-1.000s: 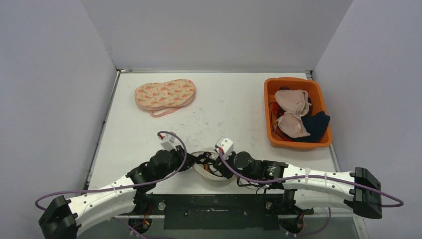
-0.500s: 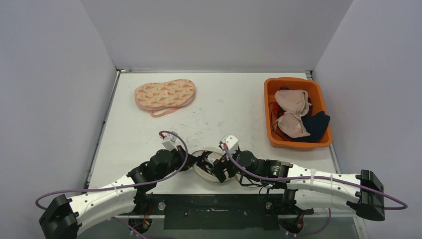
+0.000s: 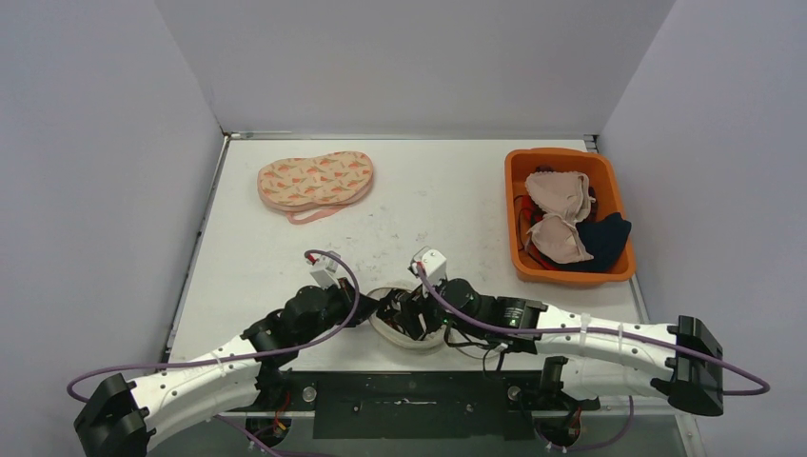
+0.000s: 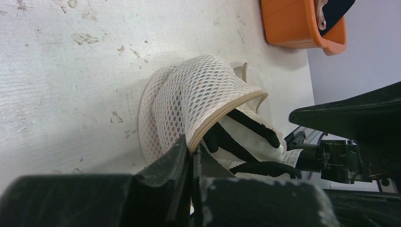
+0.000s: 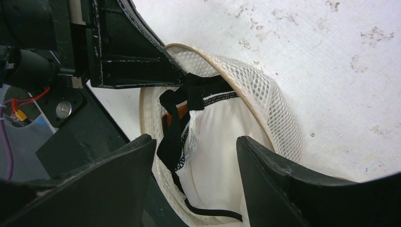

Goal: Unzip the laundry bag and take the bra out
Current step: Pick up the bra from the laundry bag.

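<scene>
Unzipped mesh bag [image 4: 198,90], bra [image 5: 217,142] inside

Scuffed white table [image 3: 428,190], perhaps lilac walls [image 3: 409,57].

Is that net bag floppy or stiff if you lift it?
Probably floppy: the bag is thin mesh, and its rim bends where the left jaws pinch it. Likely light too: only a soft bra shows inside.

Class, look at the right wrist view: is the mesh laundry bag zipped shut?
No, the laundry bag gapes open at its rim, showing the white-and-black bra inside.
</scene>
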### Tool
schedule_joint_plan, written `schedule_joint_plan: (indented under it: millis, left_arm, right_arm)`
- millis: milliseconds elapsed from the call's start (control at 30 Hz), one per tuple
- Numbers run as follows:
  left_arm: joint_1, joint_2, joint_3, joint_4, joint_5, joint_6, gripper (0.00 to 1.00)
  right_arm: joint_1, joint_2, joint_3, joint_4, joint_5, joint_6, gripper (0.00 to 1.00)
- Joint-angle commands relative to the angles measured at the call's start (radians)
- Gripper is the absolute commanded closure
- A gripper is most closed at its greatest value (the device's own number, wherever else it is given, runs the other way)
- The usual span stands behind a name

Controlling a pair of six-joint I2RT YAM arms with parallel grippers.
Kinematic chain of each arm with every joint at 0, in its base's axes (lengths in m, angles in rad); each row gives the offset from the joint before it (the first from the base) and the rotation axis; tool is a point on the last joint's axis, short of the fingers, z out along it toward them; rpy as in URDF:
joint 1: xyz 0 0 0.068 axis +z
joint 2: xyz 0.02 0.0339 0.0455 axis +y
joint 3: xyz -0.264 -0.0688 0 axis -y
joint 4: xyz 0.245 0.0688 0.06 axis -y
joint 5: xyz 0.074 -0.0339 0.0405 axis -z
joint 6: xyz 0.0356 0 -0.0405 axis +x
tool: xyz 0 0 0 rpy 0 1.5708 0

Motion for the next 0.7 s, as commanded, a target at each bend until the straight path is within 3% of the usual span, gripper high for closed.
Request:
schedule_joint_plan:
  millis: [0,200,367,667]
  left_arm:
    - [0.001,-0.009,0.009,0.041,0.016,0.025,1.00]
    - [-0.001,-0.012,0.008,0.038,0.013,0.028,1.00]
    - [-0.001,-0.015,0.011,0.032,0.007,0.030,1.00]
    - [0.002,-0.070,-0.005,-0.030,-0.053,0.007,1.00]
  right_arm:
    - [-0.012,0.052,0.046,0.021,-0.019,0.012,0.40]
    - [-0.018,0.103,0.063,0.011,-0.029,0.020,0.55]
    - [-0.025,0.058,0.042,0.031,-0.007,0.030,0.93]
    - [-0.058,-0.169,0.001,0.025,-0.016,-0.036,0.95]
